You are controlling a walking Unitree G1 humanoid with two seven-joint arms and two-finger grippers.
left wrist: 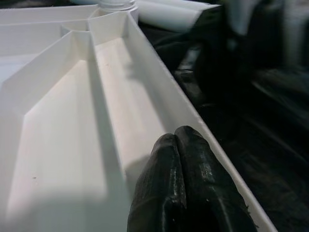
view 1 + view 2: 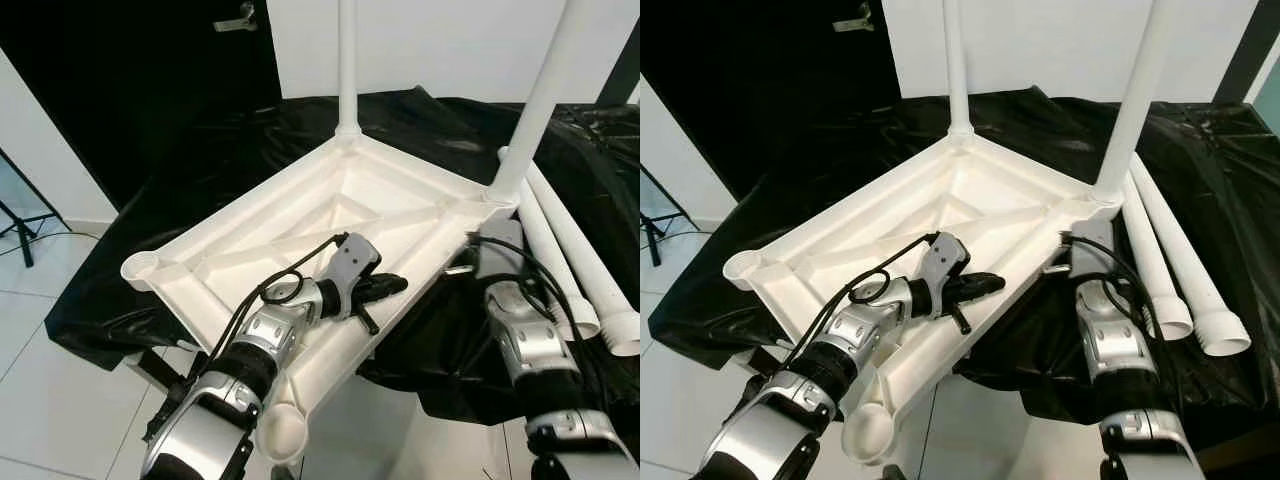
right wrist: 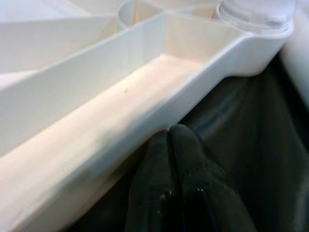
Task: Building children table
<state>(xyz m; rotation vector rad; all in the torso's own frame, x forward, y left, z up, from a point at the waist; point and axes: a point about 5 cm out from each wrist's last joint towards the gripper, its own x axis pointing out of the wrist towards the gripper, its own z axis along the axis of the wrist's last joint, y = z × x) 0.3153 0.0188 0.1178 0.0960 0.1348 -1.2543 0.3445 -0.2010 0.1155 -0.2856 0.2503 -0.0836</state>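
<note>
— What did the scene hold, biggest thing first?

— A worktop (image 2: 150,290) draped in black sheeting (image 2: 250,140) ran across the middle, with a dark door at the far left and a white wall behind. On the sheeting lay the white tabletop (image 2: 330,215), upside down, ribs showing, its near corner hanging past the worktop edge.

— And the legs?

— Two upright legs (image 2: 540,100) stood in the far and right corner sockets. Two loose legs (image 2: 580,265) lay side by side on the sheeting, just right of the tabletop.

— The arms?

— The left claw (image 2: 385,290) rested over the tabletop's near-right rim, fingers pressed together, holding nothing. The right claw (image 3: 176,159) sat just below that rim's outer wall near the right corner, fingers likewise pressed together on nothing, above the sheeting.
</note>
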